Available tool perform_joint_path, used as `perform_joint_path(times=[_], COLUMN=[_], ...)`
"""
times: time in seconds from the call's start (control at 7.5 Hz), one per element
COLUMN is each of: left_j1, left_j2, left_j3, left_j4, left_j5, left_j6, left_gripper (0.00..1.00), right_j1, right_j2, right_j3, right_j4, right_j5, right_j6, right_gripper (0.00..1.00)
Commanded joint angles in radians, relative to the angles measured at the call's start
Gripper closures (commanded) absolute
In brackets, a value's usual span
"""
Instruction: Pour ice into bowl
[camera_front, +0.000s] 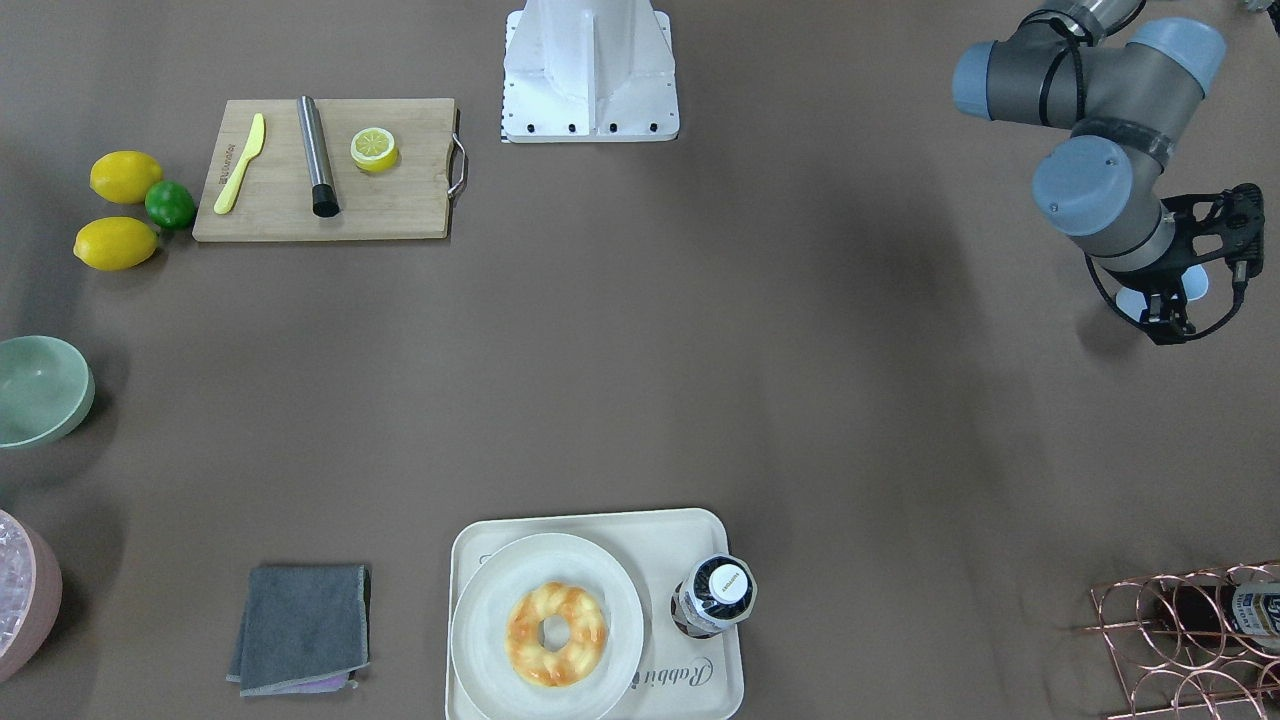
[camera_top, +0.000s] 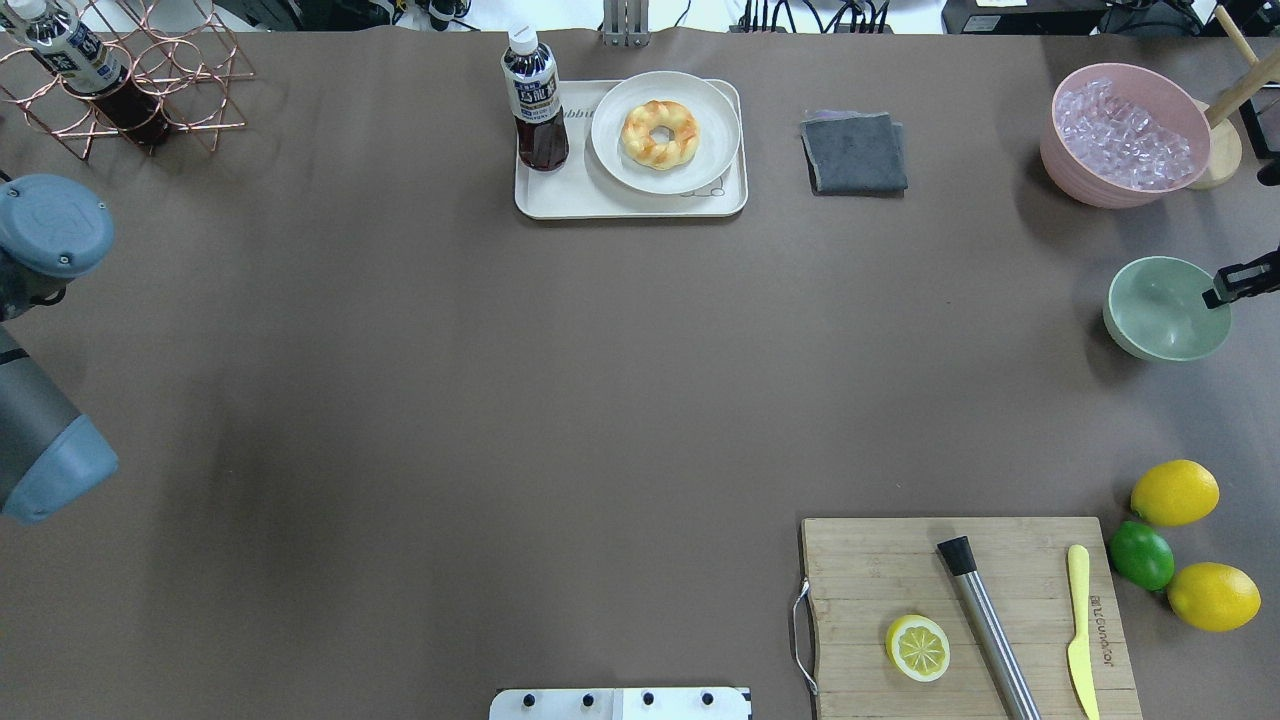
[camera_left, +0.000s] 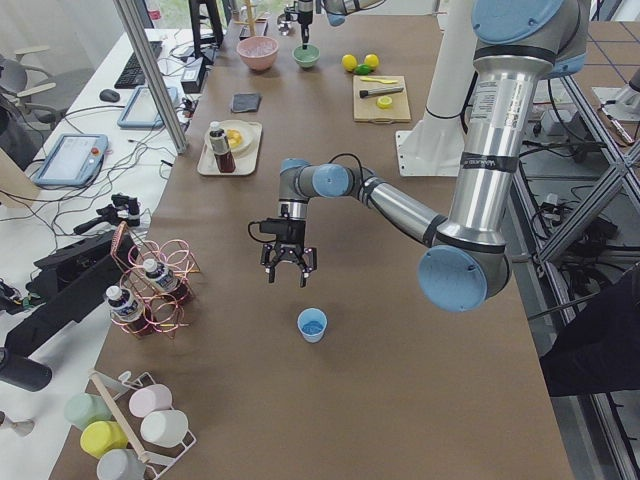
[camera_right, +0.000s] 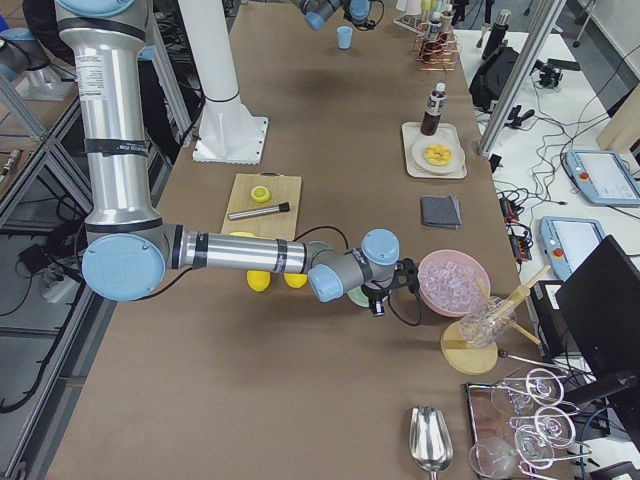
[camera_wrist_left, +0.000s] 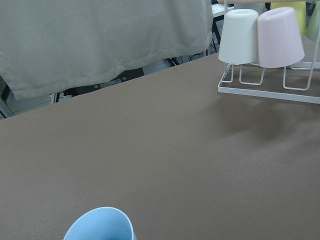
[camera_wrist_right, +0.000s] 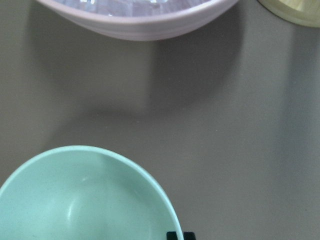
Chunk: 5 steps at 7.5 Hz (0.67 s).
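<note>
The overhead view shows the ice (camera_top: 1125, 135) heaped in the pink tub (camera_top: 1075, 175), just beside the bowl (camera_top: 1160, 315) near the worktop's (camera_top: 500, 380) right edge. The right claw (camera_top: 1222, 290) hangs over the bowl's rim, nearly closed. The left side view shows the left claw (camera_left: 287, 275) released near a blue cup (camera_left: 312, 324).

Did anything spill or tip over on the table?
No, nothing stands out. The clear ice cubes all sit inside the round pink tub. The pale mint-green bowl beside it stands upright and looks empty. The dark drink bottle stands upright on the cream tray.
</note>
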<state>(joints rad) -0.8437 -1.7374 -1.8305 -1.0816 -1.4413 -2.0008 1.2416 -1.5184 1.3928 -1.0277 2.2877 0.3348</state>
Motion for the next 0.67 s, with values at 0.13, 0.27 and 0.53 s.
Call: perform_joint_path(times=[0.13,0.27,0.53], left_j1=[0.093,0.115,0.147], left_j2=[-0.059,-0.06,-0.06], left_j3=[0.071,0.107,0.163], left_j4=[0.166,0.166,0.161], left_j5=[0.004,0.004,0.002], left_j6=[-0.162,-0.206,-0.292], left_gripper=[0.03,0.03,0.03], right_j1=[0.002,0.004,0.004], right_j2=[0.023,0.05,0.15], right_j3=[0.165,0.222,0.354], right_j4=[-0.202,-0.3,-0.571], right_j5=[0.03,0.03,0.023], right_j6=[-0.005,-0.005,-0.002], right_gripper=[1.0,1.0,1.0])
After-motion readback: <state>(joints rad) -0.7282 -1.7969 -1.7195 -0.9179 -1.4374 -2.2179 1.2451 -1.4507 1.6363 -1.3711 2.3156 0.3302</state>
